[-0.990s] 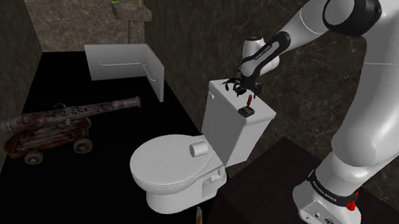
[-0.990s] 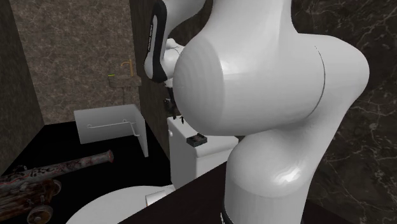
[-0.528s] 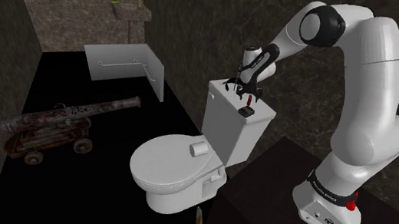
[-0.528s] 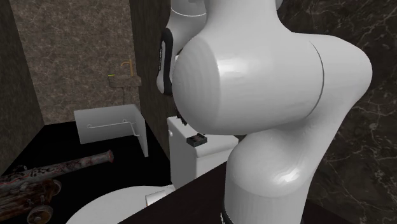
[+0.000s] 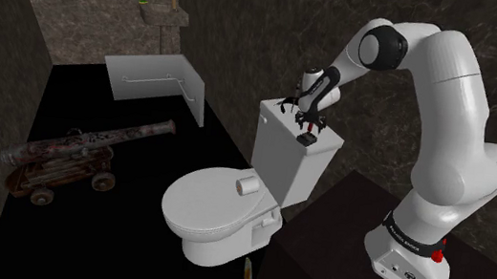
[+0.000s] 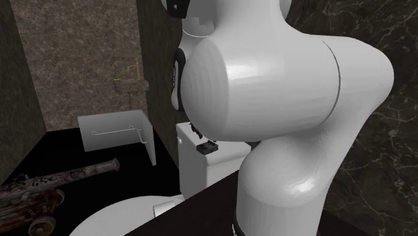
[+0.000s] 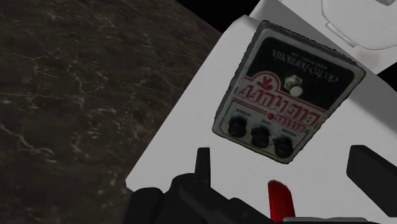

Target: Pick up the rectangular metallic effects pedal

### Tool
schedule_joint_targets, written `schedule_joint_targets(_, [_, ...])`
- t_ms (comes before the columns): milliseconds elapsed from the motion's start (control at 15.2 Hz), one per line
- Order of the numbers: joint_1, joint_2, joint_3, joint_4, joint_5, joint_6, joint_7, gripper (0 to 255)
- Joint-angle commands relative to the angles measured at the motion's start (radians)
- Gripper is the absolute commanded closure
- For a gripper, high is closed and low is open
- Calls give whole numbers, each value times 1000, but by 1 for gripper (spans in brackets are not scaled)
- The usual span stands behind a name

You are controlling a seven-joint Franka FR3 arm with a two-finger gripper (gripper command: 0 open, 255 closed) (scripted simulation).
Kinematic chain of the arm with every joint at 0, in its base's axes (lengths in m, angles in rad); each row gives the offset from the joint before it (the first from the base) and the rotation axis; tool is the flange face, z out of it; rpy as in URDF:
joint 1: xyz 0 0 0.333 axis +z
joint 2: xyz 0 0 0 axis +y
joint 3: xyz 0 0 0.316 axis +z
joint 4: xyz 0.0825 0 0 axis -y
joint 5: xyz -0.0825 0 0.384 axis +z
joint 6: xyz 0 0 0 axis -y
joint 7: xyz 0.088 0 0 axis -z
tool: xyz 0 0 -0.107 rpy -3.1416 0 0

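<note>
**Shoulder view.** The black gripper hangs just above the effects pedal. The pedal lies flat on the lid of the white toilet tank, toward the lid's end nearest the stand. Open air surrounds the tank top on the side away from the arm. Below the tank's front, a paper roll rests on the closed toilet seat. A rusty toy cannon stands on the floor, well apart from the tank.

**Wrist view.** The 2 fingers stand apart, touching nothing, and the pedal lies just beyond their tips. The view resolves a grey-edged black face, red lettering, 3 knobs along the near end and 1 footswitch. A strip of bare lid separates the pedal from the tank edge beside the dark marbled wall.

**Second exterior view.** The arm's white link covers much of the tank; the pedal peeks out beside it.
</note>
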Motion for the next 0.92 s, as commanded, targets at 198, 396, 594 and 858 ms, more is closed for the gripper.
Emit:
schedule_joint_targets(198, [-1, 46, 0, 17, -1, 28, 11, 0])
schedule_joint_targets(396, [-2, 48, 0, 21, 0, 26, 9, 255])
schedule_joint_targets(594, [-2, 47, 0, 21, 0, 26, 9, 255])
schedule_joint_targets(858, [-1, 46, 0, 17, -1, 28, 11, 255])
